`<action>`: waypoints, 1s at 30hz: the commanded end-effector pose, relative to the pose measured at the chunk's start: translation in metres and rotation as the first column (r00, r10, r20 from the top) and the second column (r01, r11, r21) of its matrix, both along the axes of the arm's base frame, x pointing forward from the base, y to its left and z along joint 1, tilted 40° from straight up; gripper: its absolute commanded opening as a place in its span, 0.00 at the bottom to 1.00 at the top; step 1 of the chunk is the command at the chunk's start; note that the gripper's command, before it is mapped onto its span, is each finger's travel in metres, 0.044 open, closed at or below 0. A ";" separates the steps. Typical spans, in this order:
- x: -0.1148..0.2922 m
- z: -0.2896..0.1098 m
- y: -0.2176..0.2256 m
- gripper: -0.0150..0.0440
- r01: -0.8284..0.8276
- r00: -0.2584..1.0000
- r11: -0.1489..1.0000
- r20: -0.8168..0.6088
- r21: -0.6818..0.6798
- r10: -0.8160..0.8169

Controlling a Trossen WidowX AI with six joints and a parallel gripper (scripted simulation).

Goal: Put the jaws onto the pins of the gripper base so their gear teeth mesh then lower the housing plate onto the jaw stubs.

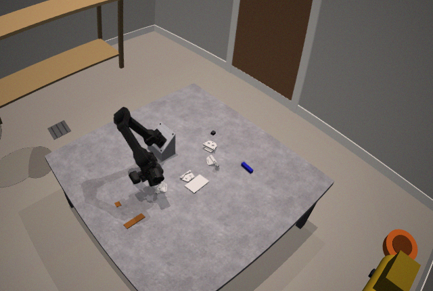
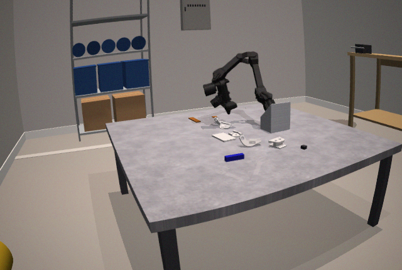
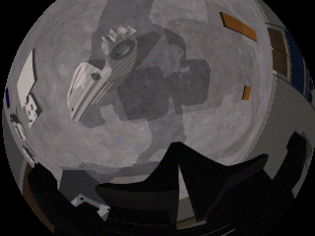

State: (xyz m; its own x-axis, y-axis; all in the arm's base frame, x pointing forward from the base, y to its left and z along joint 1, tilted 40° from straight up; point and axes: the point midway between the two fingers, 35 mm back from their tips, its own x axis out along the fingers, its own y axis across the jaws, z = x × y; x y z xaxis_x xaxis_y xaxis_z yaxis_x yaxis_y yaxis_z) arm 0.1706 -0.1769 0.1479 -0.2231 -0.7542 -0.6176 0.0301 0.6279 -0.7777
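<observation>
Our gripper (image 1: 159, 185) (image 2: 228, 111) (image 3: 175, 146): shut on nothing, pointing down above the table
Our arm (image 1: 130, 139) (image 2: 257, 72): arched high, elbow bent
Toothed jaw (image 1: 162, 187) (image 2: 223, 124) (image 3: 105, 74): on the table, near our fingertips
Second jaw (image 1: 211, 160) (image 2: 249, 141): right of it, off the base

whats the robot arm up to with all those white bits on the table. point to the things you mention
The arm's gripper (image 1: 157, 183) (image 2: 228, 112) (image 3: 175, 146) is shut and empty, above the table near a white toothed jaw (image 1: 162, 187) (image 2: 223, 125) (image 3: 100, 81). Nothing is assembled: the other white parts lie apart from that jaw, including a flat white plate (image 1: 196, 183) (image 2: 223, 137) (image 3: 27, 79).
</observation>
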 end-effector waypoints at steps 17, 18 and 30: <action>0.052 -0.025 0.035 0.25 -0.329 0.903 0.928 -0.228 0.176 0.363; 0.054 -0.026 0.038 0.25 -0.346 0.892 0.920 -0.240 0.186 0.384; 0.084 -0.046 0.069 0.25 -0.518 0.696 0.790 -0.374 0.329 0.612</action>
